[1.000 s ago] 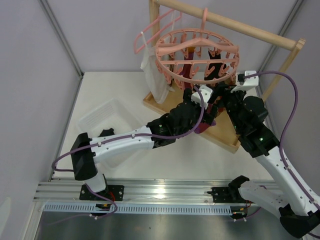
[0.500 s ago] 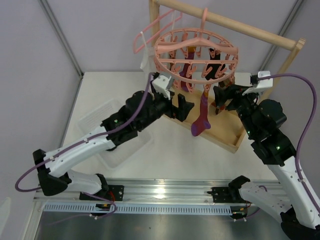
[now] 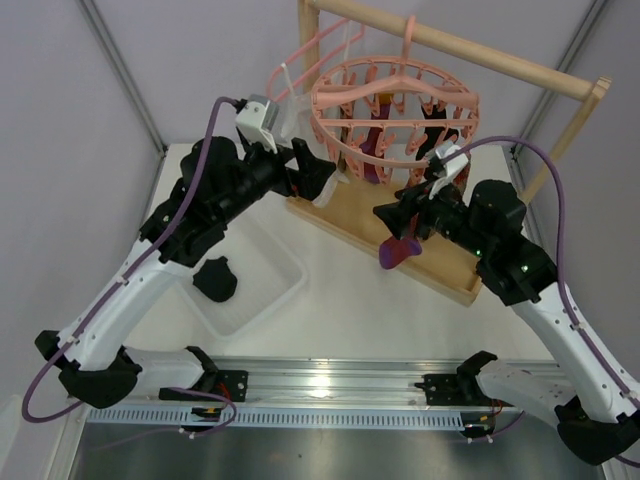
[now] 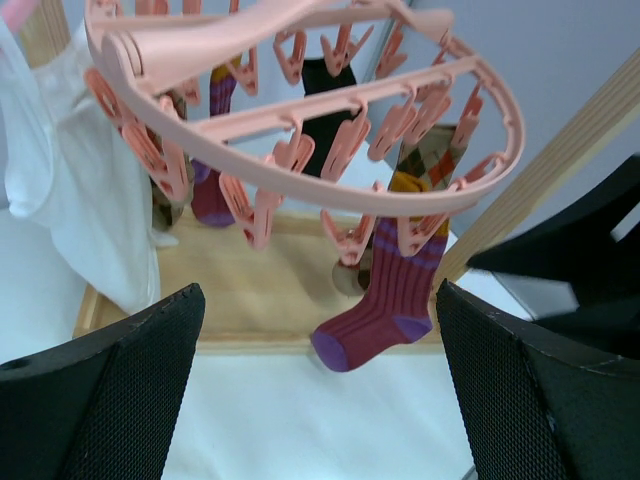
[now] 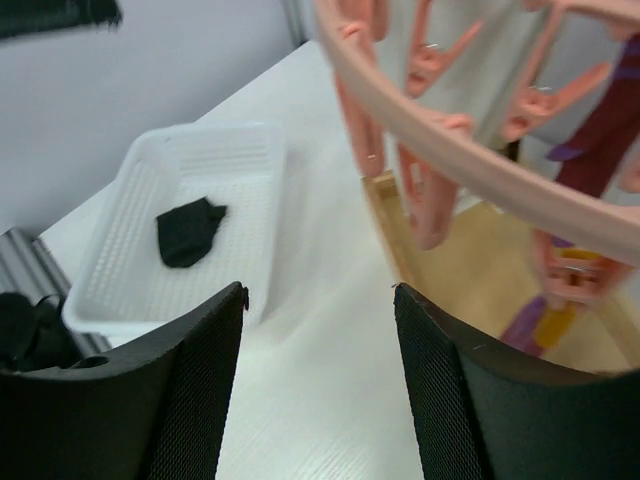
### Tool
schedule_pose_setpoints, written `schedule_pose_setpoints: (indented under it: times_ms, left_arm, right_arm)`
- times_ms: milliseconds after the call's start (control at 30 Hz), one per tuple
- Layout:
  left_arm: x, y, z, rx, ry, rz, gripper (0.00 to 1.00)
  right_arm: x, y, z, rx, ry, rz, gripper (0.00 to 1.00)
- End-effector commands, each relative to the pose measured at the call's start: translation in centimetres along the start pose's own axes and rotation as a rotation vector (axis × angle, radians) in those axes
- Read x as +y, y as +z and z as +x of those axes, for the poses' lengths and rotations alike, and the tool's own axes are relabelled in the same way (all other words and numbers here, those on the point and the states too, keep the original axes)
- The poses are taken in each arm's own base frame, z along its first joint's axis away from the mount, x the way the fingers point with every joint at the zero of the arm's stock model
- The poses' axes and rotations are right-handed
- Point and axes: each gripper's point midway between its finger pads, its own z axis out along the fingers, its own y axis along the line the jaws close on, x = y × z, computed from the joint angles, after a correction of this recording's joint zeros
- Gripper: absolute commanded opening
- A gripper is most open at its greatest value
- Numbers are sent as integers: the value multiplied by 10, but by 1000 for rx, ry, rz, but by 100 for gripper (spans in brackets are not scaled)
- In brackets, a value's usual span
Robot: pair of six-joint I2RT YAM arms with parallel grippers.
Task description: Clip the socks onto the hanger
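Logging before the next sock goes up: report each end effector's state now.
Left end effector: open, holding nothing.
Right end effector: open, holding nothing.

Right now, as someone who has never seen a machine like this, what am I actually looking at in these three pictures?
These are two robot arms bolted to the near edge of a table, each ending in a two-finger gripper. The wide picture comes from a camera above and behind them. The other two come from a small camera on each wrist, so the black shapes at their sides are that gripper's own parts. A round pink hanger hangs from a wooden stand and carries several clipped socks, including a maroon sock with a purple toe. A white top hangs beside it. On the table sits a white basket holding one black sock. The left gripper and right gripper are both open and hold nothing.
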Motion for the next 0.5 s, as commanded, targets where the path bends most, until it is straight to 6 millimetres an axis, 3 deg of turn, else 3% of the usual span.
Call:
schedule_pose_setpoints:
  times_ms: [0,100,233,333,467]
  left_arm:
    - [-5,1,-19,-30,13,36,99]
    - [-2,8,-17,-19,10,28,99]
    - [0,11,-9,-2,7,20,99]
    - [2,9,-7,-4,7,19,99]
    - [1,7,-8,-19,6,23,99]
  right_arm:
    - [28,8,7,10,-20,-150,64]
    - [21,22,19,38,-17,-126,63]
    - [-3,34,44,93,-17,-14,62]
    - [-34,36,57,109,-12,116,62]
    - [-75,29,58,87,31,260,61]
